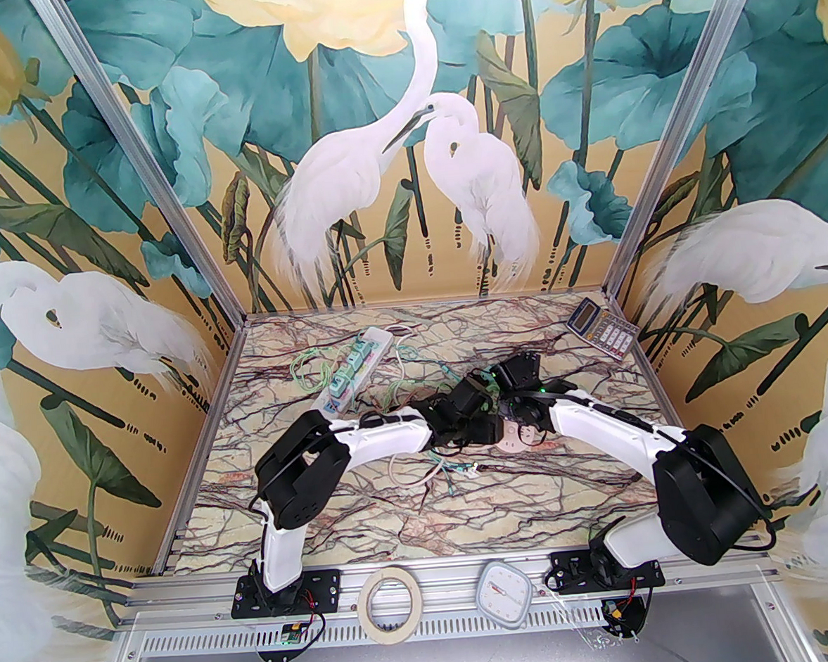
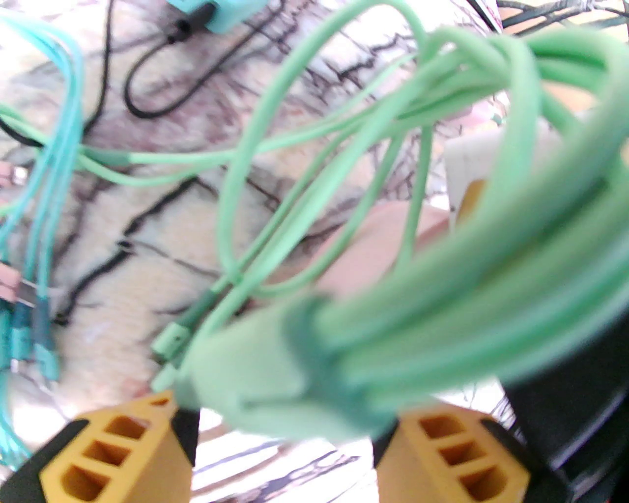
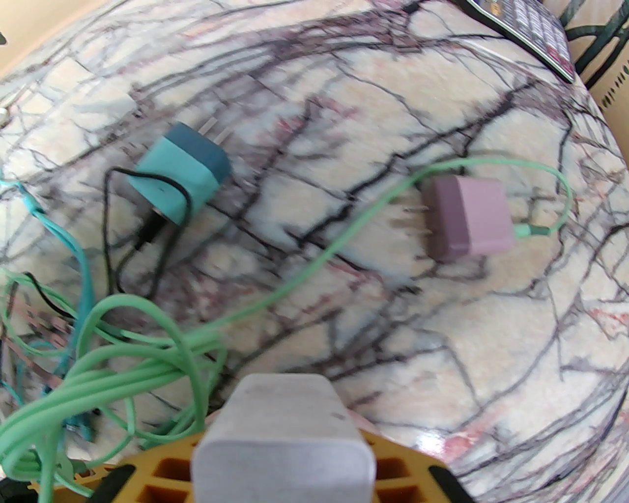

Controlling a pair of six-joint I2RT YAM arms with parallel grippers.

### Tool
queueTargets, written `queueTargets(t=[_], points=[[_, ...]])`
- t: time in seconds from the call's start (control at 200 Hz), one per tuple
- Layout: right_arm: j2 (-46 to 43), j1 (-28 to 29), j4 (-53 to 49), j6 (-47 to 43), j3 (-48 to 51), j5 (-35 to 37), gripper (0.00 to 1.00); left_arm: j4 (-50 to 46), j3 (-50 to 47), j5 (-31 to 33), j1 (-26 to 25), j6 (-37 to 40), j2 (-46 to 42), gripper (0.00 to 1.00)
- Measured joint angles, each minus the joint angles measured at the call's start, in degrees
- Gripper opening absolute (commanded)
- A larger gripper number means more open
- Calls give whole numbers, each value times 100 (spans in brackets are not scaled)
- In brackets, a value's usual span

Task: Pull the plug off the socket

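Your power strip (image 1: 357, 363) lies far left on the table (image 1: 539, 511). The left gripper (image 2: 290, 427) straddles a green cable bundle (image 2: 442, 314); you cannot tell whether it pinches. The right gripper (image 3: 282, 469) clamps the white plug (image 3: 285, 417), well apart from that power strip.

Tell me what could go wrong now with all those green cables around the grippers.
The green cable bundle hangs across the left gripper; moving that arm could snag and drag it. One green cable runs to the pink charger lying loose on the table, so a tug may pull it along. The white charger in the right gripper sits beside the bundle and could catch.
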State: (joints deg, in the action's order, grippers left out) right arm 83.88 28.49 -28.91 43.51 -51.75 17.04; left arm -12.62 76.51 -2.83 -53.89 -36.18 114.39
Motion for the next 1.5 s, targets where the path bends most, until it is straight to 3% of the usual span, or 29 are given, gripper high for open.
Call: queueTargets(t=[0.185, 0.39, 0.605, 0.745, 1.06, 1.5], points=[[79, 4, 66, -2, 0, -101, 23, 157, -39, -245, 240, -2, 22, 62], [466, -44, -2, 127, 0, 68, 23, 306, 144, -328, 170, -46, 503, 60], [511, -90, 129, 356, 9, 391, 22, 199, 601, -326, 153, -157, 793, 48], [452, -7, 247, 459, 85, 592, 22, 66, 763, -243, 133, -221, 863, 45], [-227, 269, 358, 479, 459, 944, 23, -173, 964, -197, 24, -223, 907, 45], [369, 227, 459, 472, 146, 800, 24, 22, 603, -175, 114, -223, 710, 49]])
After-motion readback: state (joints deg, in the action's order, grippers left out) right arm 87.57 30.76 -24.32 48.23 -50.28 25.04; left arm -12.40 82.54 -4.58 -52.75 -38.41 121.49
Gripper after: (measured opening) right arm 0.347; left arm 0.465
